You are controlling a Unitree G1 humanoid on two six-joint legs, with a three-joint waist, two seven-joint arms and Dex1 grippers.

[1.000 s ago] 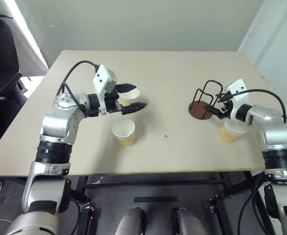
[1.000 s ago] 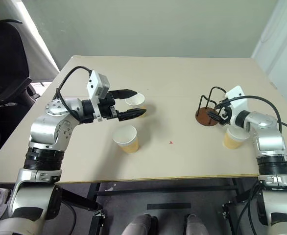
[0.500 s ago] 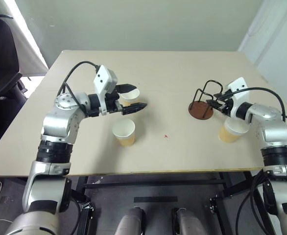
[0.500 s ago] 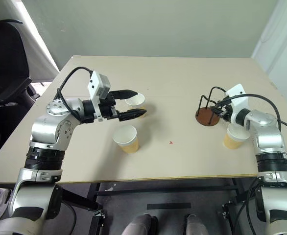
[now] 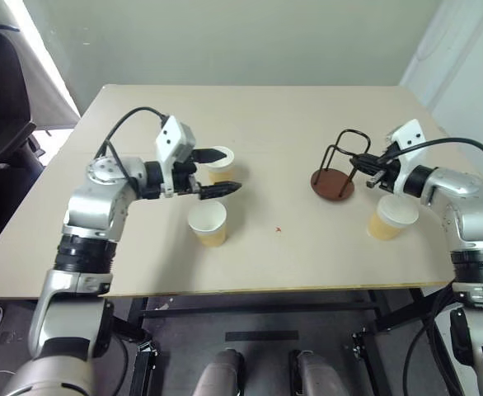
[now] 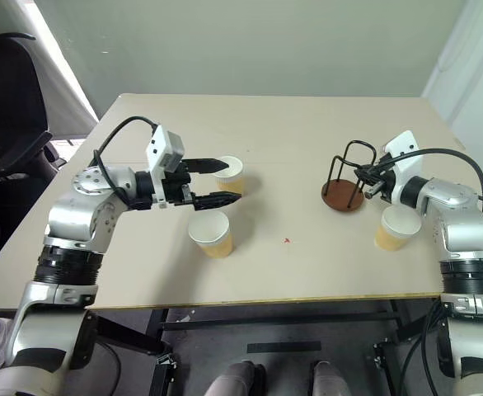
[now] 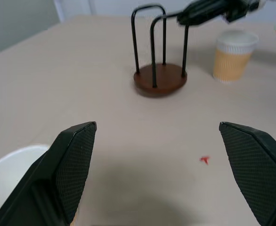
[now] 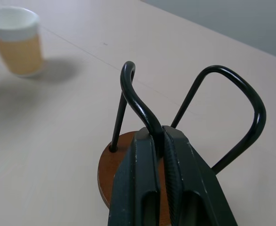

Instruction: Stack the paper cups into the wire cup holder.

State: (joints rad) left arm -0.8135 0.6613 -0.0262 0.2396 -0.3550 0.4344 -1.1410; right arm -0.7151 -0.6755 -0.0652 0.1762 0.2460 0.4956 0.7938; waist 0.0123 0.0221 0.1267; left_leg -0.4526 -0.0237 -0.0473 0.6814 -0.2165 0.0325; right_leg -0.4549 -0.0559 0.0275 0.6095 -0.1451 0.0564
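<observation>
On the left, the left gripper (image 5: 222,172) hangs with its black fingers spread wide near the far pale yellow-orange paper cup (image 5: 220,160). A second paper cup (image 5: 208,223) stands just nearer on the beige table (image 5: 283,115). To the right, the right gripper (image 8: 162,141) pinches one wire loop of the brown-based black wire cup holder (image 5: 335,171), likely to steady or reposition it. The third cup (image 5: 387,218) waits beside it.

Far cup (image 5: 218,162) partly hidden behind left gripper (image 5: 221,171). Wire cup holder (image 8: 142,179) base half covered by right gripper (image 8: 162,141).
</observation>
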